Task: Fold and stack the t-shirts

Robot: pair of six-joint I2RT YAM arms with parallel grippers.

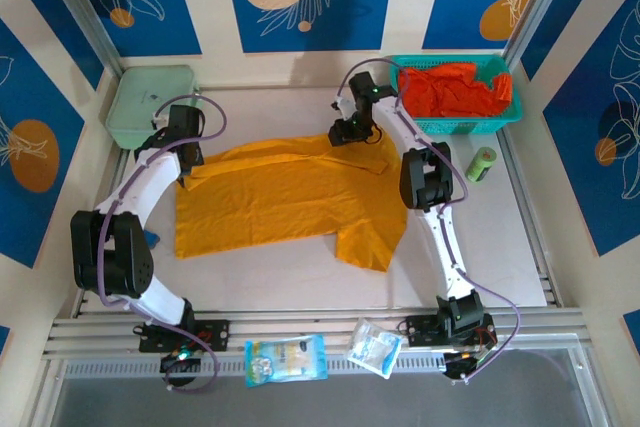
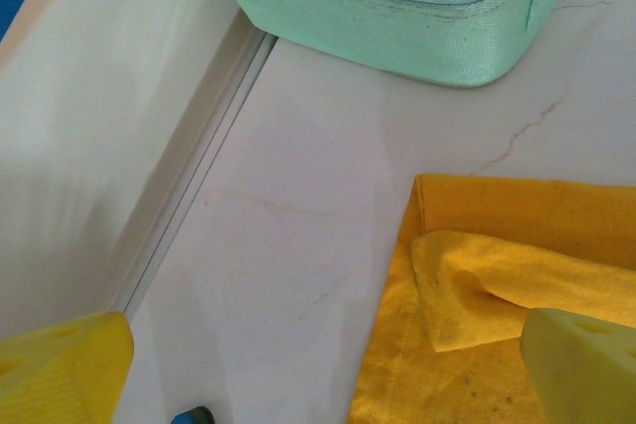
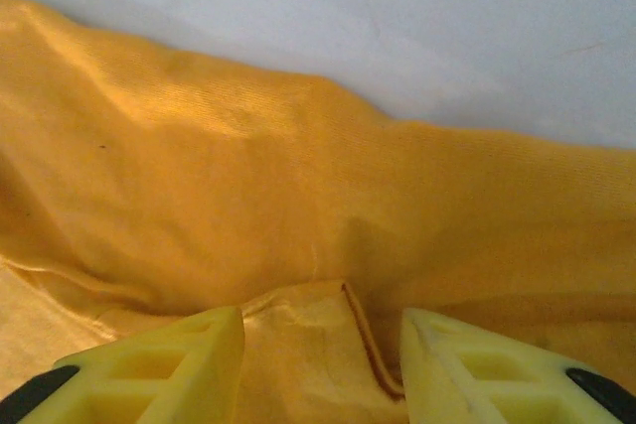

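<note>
Pale tabletop [image 1: 300,272], mustard t-shirt [image 1: 280,197], left end effector [image 2: 325,345] released and right end effector [image 3: 320,330] closing.

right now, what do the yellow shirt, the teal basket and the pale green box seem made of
Yellow shirt: soft matte knit cloth, perhaps cotton; it wrinkles and folds, and a fine weave shows up close.
Teal basket: likely rigid plastic; its walls look like openwork mesh.
Pale green box: seemingly fabric-covered; fine woven texture, slight sheen, and a zip-like seam under the lid.
</note>
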